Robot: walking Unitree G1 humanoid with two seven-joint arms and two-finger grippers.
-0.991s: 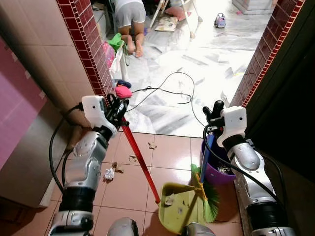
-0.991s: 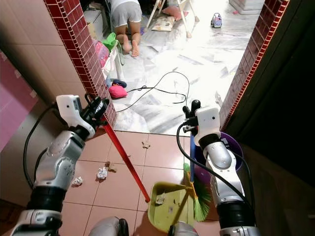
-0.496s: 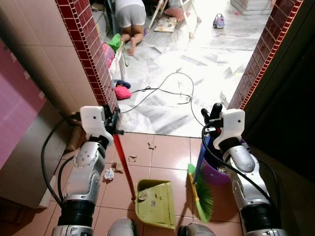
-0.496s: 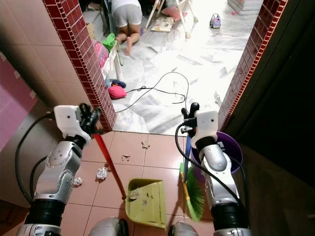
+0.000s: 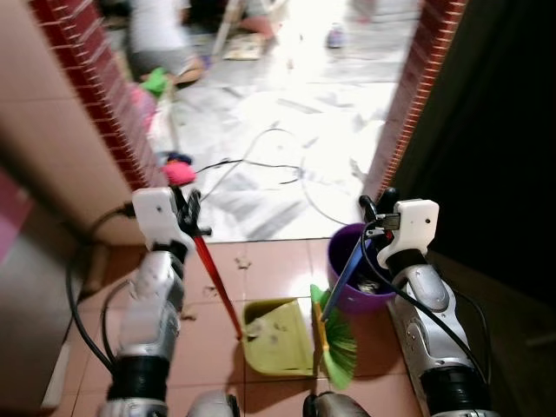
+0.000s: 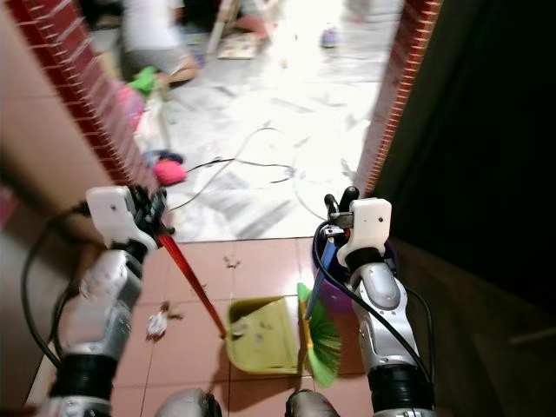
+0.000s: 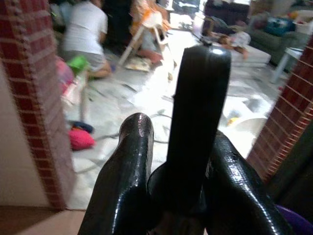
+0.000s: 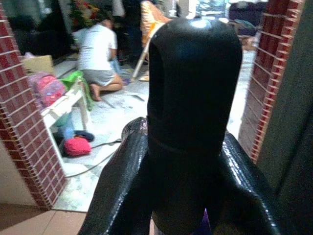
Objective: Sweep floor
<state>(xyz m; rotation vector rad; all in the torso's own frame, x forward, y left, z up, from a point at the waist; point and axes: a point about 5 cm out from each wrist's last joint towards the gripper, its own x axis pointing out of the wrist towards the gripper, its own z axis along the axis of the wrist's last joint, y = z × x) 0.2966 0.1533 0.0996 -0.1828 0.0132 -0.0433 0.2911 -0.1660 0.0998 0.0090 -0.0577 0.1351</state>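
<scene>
Head views motion-blurred, glare from the bright doorway, right side dark.

Person (image 5: 161,39) blurred, head cut off; debris in dustpan (image 5: 276,334) possibly paper.

The yellow-green plastic dustpan (image 5: 280,335) looks smooth and dull, dusted with crumbs, and stands on glossy salmon-pink floor tiles (image 5: 278,262) beside the green broom's bristly synthetic head (image 5: 337,340). The purple plastic bucket (image 5: 352,276) has a smooth sheen. Both grippers' black fingers (image 7: 128,182) are shiny, like moulded rubber or plastic.
</scene>
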